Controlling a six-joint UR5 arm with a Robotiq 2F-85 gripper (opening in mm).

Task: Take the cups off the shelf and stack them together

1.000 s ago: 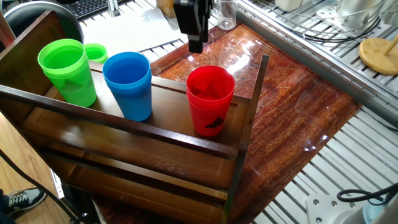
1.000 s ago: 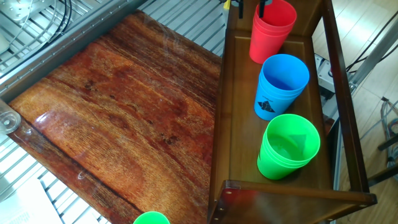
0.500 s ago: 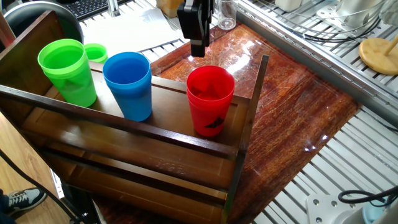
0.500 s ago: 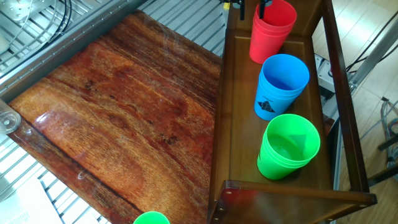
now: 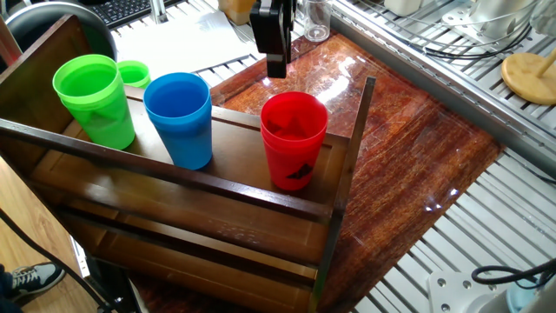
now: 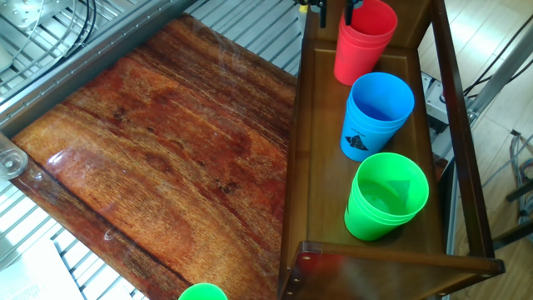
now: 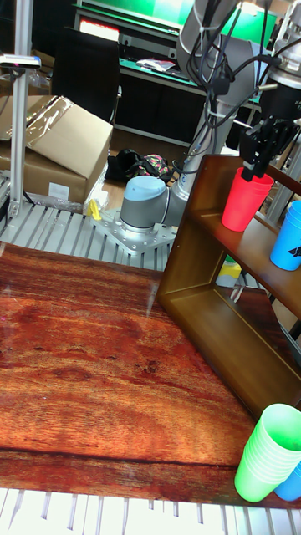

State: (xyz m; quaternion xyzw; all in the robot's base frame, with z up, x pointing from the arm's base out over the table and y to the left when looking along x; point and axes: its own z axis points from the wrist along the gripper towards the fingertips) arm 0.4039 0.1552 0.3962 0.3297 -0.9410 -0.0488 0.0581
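Gripper (image 7: pixel 256 160) above red cup (image 5: pixel 294 139) rim; not gripping.

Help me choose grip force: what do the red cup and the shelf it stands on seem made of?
Red cup: likely thin plastic, with uniform colour, a smooth slightly glossy wall and a thin rim. Shelf: apparently dark-stained wood with a satin finish; faint grain and sheen show on its boards.

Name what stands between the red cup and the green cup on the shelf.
The blue cup stands between the red cup and the green cup on the shelf, all in one row; both fixed views show it.
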